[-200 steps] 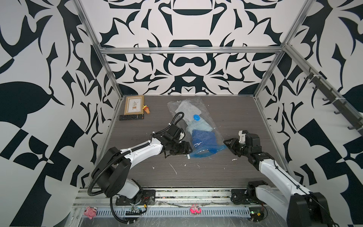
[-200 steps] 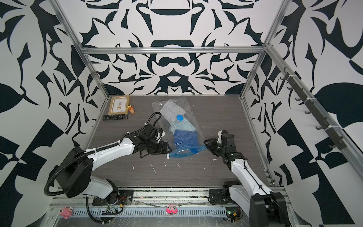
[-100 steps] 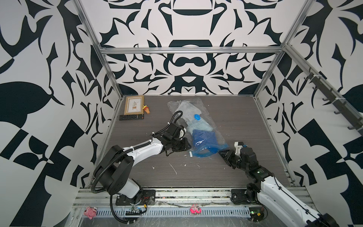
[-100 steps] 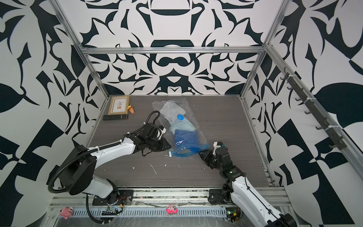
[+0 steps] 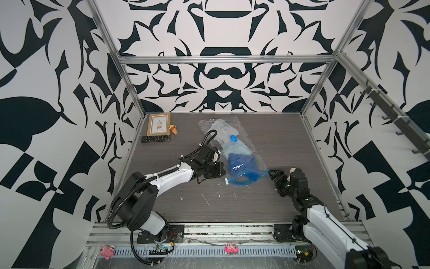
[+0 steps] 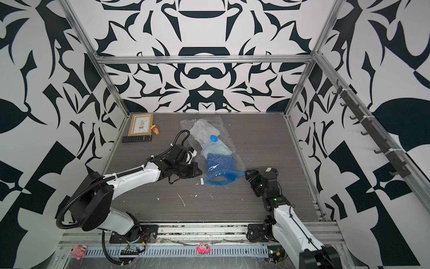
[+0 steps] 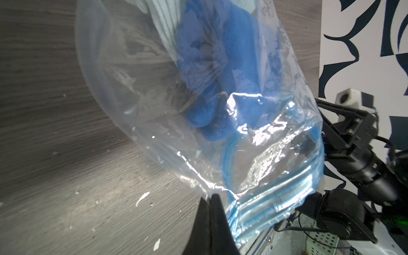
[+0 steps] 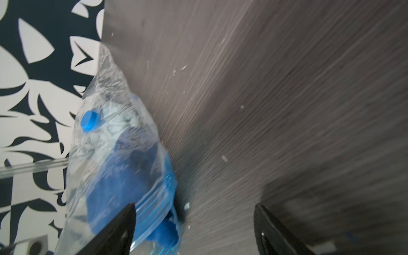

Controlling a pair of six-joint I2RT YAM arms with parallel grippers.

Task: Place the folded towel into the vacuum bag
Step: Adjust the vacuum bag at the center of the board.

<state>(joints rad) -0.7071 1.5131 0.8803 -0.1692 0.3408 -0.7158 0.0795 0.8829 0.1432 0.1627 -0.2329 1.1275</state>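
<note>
Vacuum bag (image 5: 242, 149) lies crumpled mid-desk (image 5: 279, 144). Dark blue folded towel (image 5: 239, 160) inside, near blue zip strip (image 5: 246, 180); paler cloth deeper in by round valve cap (image 5: 233, 138). Left hand (image 5: 220, 172) clenched on bag's clear edge beside strip. Right hand (image 5: 273, 174) released, fingers wide, just beside strip's other corner. Picture frame (image 5: 159, 124), remote (image 5: 155, 139), small toy (image 5: 174, 130) well apart in far corner. White flecks (image 5: 204, 199) dot desk. Right wrist view blurred; towel's folds unclear through film.

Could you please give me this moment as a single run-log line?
towel: inside vacuum bag | left pincer: shut on bag edge | right pincer: open, beside zip strip | bag mouth: open
</note>
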